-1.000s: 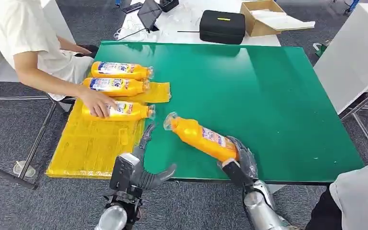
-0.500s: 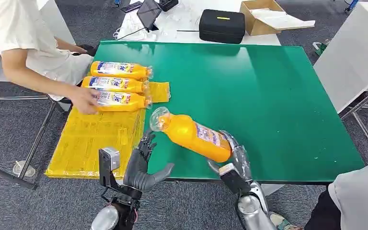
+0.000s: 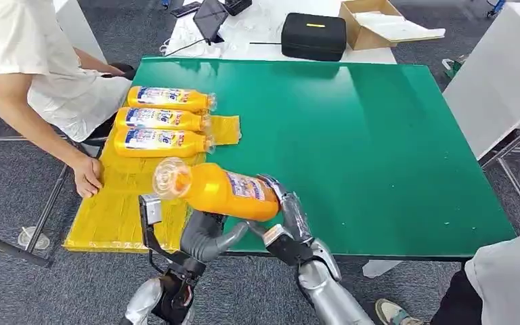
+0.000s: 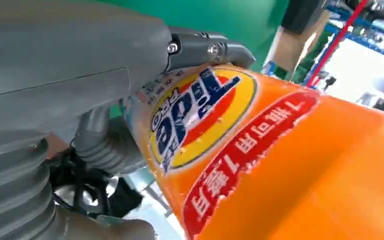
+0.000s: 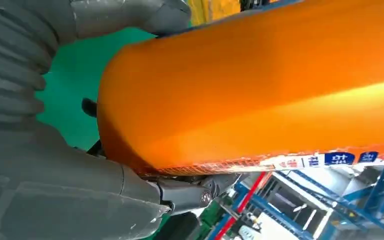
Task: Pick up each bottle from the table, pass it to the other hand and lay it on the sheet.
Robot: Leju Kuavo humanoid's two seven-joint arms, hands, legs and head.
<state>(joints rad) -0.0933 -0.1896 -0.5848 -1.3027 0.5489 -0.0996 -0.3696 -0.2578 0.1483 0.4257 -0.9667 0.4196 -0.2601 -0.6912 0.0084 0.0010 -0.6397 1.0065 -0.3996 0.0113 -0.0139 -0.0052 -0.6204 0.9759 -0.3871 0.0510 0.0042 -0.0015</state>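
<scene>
- Bottles, four in all, orange with printed labels.
- One bottle (image 3: 211, 190), lifted clear of the green table (image 3: 352, 135) at its 7 o'clock corner, lying nearly level, clear cap end toward 9 o'clock, above the sheet's near right edge.
- Three bottles laid side by side on the yellow sheet (image 3: 118, 203) at the table's 9 to 10 o'clock side: far bottle (image 3: 169, 99), middle bottle (image 3: 161, 119), near bottle (image 3: 160, 142), all caps toward 3 o'clock.
- Right hand (image 3: 286, 217): grasping the lifted bottle at its base end, fingers wrapped over the top, forearm rising from 6 o'clock.
- Left hand (image 3: 206, 235): beneath the bottle's middle, palm up, thumb out toward 3 o'clock; the left wrist view shows a finger (image 4: 70, 55) lying against the label. It is open, not gripping.
- One person in a white shirt at 10 o'clock, a hand (image 3: 88, 177) resting on the sheet's left edge.
- One black case (image 3: 314, 36) and one open cardboard box (image 3: 372, 24) at 12 o'clock, beyond the table.
</scene>
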